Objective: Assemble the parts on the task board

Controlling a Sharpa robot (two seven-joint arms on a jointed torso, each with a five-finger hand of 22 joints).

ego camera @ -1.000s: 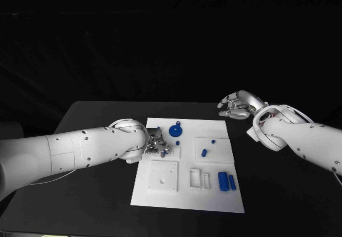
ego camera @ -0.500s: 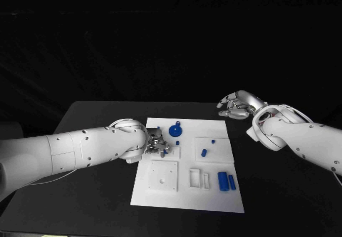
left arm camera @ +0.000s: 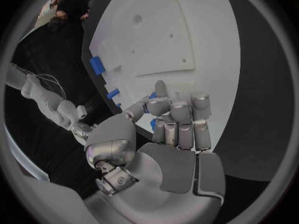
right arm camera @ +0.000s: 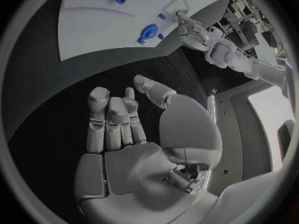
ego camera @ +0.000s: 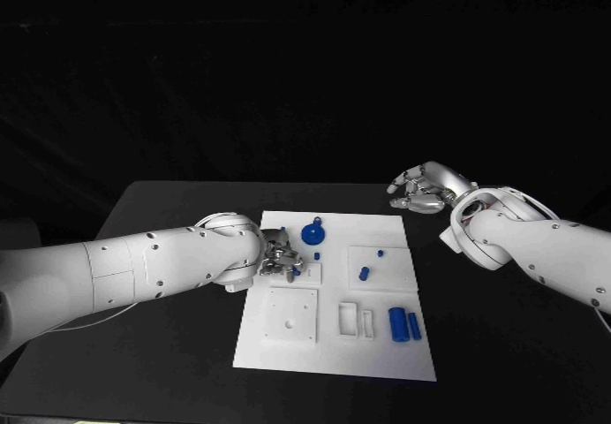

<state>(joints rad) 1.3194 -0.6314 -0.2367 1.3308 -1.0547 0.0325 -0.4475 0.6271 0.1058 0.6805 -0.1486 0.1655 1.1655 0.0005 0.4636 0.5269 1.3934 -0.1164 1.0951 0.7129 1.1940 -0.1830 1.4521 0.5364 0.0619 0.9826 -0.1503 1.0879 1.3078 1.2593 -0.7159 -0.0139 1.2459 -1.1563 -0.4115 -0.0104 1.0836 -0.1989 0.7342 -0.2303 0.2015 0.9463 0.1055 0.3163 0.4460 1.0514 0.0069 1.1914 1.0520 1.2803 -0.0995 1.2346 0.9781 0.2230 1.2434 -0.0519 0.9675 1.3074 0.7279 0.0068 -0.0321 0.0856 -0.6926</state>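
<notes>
You see the left hand (ego camera: 282, 261) over the left side of the task board (ego camera: 334, 357), fingers curled onto a small blue part (left arm camera: 152, 124); whether it grips the part cannot be told. The right hand (ego camera: 423, 190) hangs beyond the board's far right corner, fingers curled around nothing. Two blue cylinders (ego camera: 405, 325) lie side by side at the board's near right.

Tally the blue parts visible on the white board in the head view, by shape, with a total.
Round disc: 1
Long cylinders: 2
Small pieces: 5
Total: 8
Whether the left hand hides more, I cannot tell.
</notes>
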